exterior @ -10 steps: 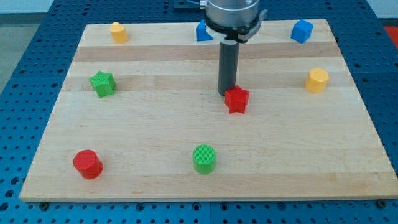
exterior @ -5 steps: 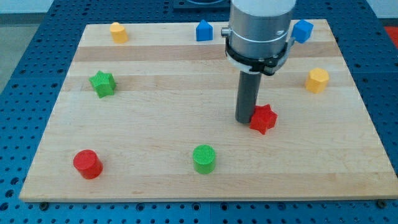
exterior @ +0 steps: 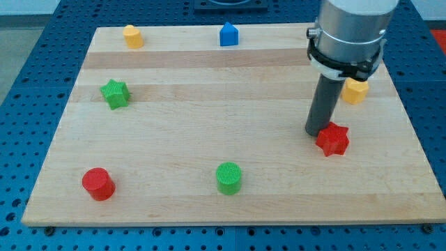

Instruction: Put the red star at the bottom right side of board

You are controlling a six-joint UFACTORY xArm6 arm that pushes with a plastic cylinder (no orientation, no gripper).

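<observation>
Red star (exterior: 333, 139) lies right of frame centre, lower-middle of the board (exterior: 174, 146). Rod's tip (exterior: 315, 132) touches its upper-left edge. No pincer fitted; nothing held. Yellow block (exterior: 355, 91) just above.

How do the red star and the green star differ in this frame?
The red star is red and lies toward the view's right, below the middle of the board; the green star is green and sits near the left edge, higher up. My tip stands right against the red star's upper left side, while the green star stands alone, far from the tip. Both are small star-shaped blocks lying flat on the wooden board.
</observation>
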